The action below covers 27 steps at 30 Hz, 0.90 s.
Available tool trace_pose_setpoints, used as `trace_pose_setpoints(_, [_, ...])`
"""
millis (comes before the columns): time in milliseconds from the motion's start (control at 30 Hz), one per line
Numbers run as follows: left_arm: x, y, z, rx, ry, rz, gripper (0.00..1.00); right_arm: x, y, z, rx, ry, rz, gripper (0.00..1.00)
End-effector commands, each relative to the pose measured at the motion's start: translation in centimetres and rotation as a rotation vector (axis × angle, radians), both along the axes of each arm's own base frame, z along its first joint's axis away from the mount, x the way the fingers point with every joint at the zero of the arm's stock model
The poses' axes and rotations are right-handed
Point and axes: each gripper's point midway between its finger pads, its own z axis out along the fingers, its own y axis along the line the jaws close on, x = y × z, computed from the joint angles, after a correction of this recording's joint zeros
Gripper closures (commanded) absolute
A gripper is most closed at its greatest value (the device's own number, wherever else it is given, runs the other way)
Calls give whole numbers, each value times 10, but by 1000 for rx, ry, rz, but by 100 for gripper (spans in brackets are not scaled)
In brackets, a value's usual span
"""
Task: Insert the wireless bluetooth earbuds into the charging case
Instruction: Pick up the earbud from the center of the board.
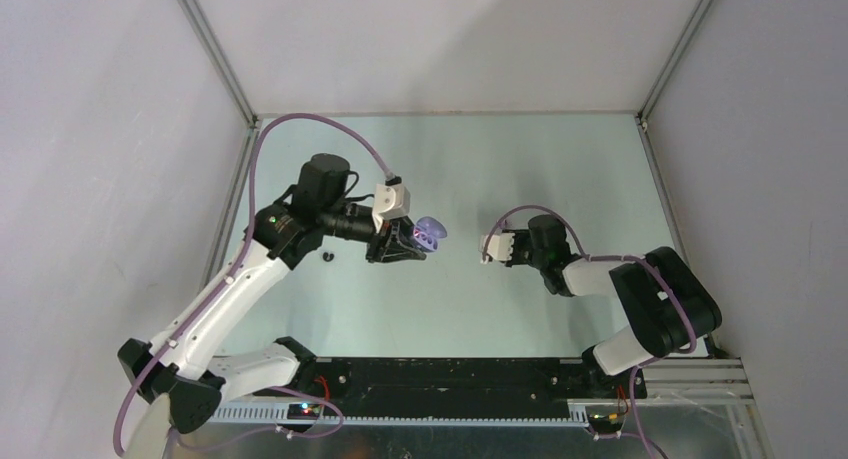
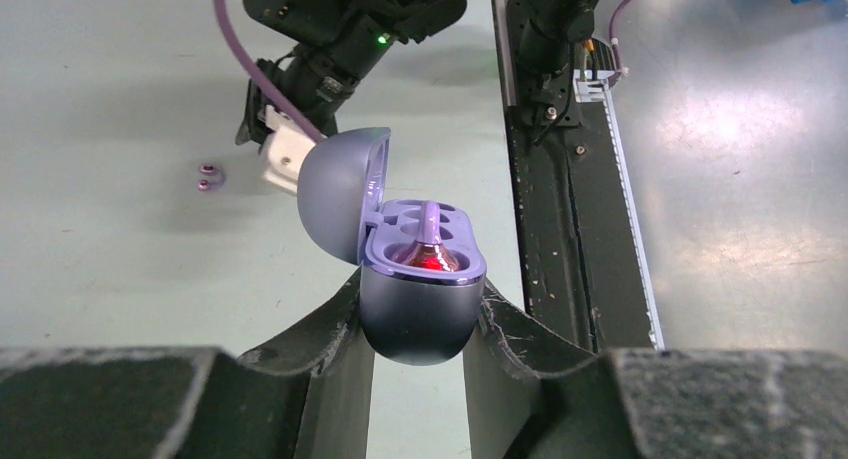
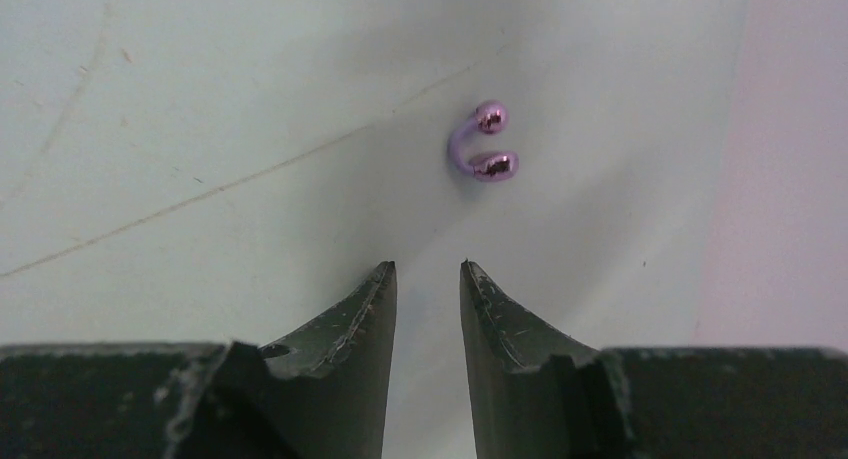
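Note:
My left gripper (image 2: 420, 314) is shut on the lower half of the purple charging case (image 2: 418, 309), held above the table with its lid (image 2: 335, 194) open. One pale purple earbud (image 2: 430, 251) sits in a slot, glinting red. In the top view the case (image 1: 429, 234) hangs at the left gripper (image 1: 405, 245), facing the right gripper (image 1: 487, 247). A loose pale purple earbud (image 3: 480, 145) lies on the table just ahead and slightly right of my right gripper (image 3: 428, 271), which is open and holds nothing. That same earbud (image 2: 208, 176) shows in the left wrist view.
A small dark object (image 1: 327, 256), possibly a black earbud, lies on the table under the left forearm. Grey walls (image 1: 120, 129) close in the table on the left, back and right. A black rail (image 1: 450, 374) runs along the near edge between the arm bases.

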Motion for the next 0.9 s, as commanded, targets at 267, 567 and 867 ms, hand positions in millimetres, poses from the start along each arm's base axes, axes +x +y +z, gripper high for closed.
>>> trace_pose_setpoints(267, [0,6,29,-105,-37,-1,91,-9,33,-11,86,-38,217,65])
trace_pose_setpoints(567, [6,10,31,-129,-25,14,92,-4,33,-23,83,-26,216,66])
trace_pose_setpoints(867, [6,10,31,-131,-21,16,91,10,21,-22,68,0,156,68])
